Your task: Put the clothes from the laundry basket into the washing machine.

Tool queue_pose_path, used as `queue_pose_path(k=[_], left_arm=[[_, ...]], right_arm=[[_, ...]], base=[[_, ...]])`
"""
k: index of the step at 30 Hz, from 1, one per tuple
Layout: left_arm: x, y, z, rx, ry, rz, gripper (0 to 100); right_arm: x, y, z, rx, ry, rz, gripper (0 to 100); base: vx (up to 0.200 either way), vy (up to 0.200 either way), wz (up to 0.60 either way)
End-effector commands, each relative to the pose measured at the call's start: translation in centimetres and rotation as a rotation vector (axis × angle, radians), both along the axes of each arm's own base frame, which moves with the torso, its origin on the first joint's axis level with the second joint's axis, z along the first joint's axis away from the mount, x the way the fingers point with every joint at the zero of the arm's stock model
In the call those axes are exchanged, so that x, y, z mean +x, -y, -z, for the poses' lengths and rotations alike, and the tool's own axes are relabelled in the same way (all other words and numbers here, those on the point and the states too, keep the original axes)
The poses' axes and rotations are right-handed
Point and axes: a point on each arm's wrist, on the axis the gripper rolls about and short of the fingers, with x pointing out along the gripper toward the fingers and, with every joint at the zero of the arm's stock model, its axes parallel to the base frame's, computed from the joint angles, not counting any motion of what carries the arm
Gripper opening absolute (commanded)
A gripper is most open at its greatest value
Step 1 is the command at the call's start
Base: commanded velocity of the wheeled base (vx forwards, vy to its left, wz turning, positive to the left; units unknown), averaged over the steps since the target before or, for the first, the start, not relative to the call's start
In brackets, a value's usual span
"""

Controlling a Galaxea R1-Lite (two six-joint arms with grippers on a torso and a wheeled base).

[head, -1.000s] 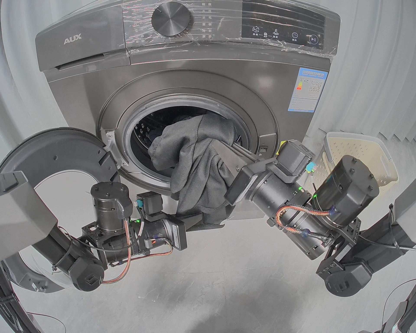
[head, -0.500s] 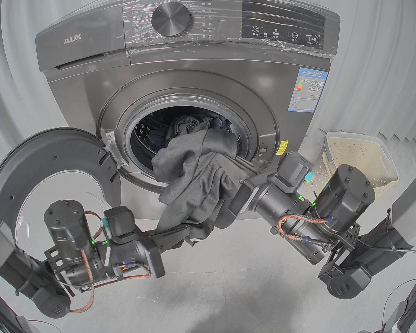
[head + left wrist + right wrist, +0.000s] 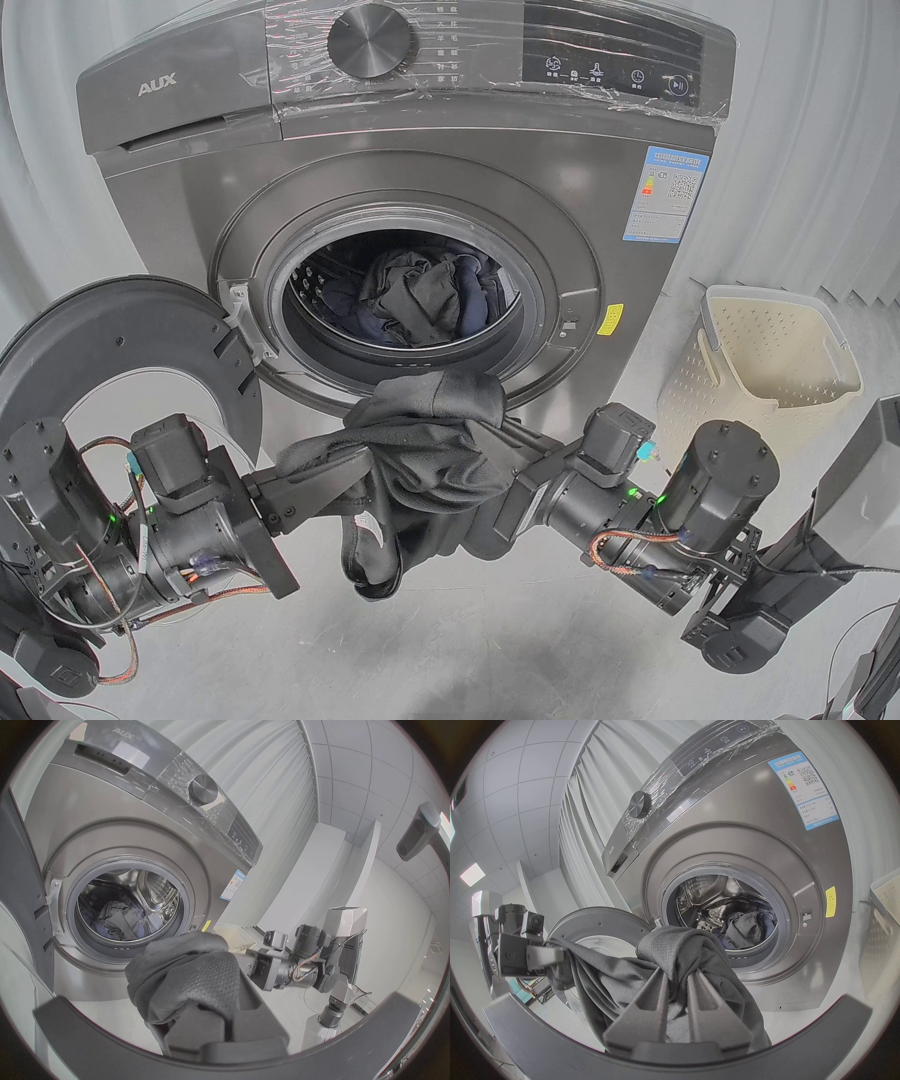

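Left end effector (image 3: pixel 352 466) and right end effector (image 3: pixel 677 982) are clamping the dark garment (image 3: pixel 422 441) between them; its tail is dangling below, now out of the drum.

Pleated curtain (image 3: pixel 816 141), pale grey-white, hangs full height across the back of the rm & on both sides in head view; folds even, approx. vertical. Floor (image 3: pixel 525 637) pale grey, smooth, matt, w/ faint joint lines; shadows on it soft. Ceiling (image 3: pixel 375 762) white, square tiles in a grid. One lit rectangular light panel (image 3: pixel 472 873) set flush in it. Past the curtain's end, plain white wall (image 3: pixel 408 921) w/ a white column (image 3: pixel 364 860) standing out in front of it. Light overall even & diffuse, cool white.
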Motion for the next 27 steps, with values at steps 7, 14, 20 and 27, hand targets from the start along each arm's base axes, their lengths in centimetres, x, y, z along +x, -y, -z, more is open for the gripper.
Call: queue_pose_path(k=[7,14,20,27], left_arm=[[0.5,0.3,-1.7,-0.055,0.073,-0.012,0],[1.3,0.8,-1.7,-0.067,0.086,-0.042,0],[2.4,1.4,-1.2,-0.078,0.092,-0.087,0],[2.4,1.2,-1.6,-0.096,0.114,-0.094,0]], right_arm=[[0.6,-0.9,3.2,-0.072,-0.061,-0.005,100],[0.2,-1.1,4.9,-0.126,-0.1,-0.017,100],[0.3,-1.2,5.4,-0.14,-0.108,-0.016,100],[0.3,-1.2,5.5,-0.142,-0.112,-0.016,100]], base=[[0.0,0.0,0.0],[0.0,0.0,0.0],[0.0,0.0,0.0],[0.0,0.0,0.0]])
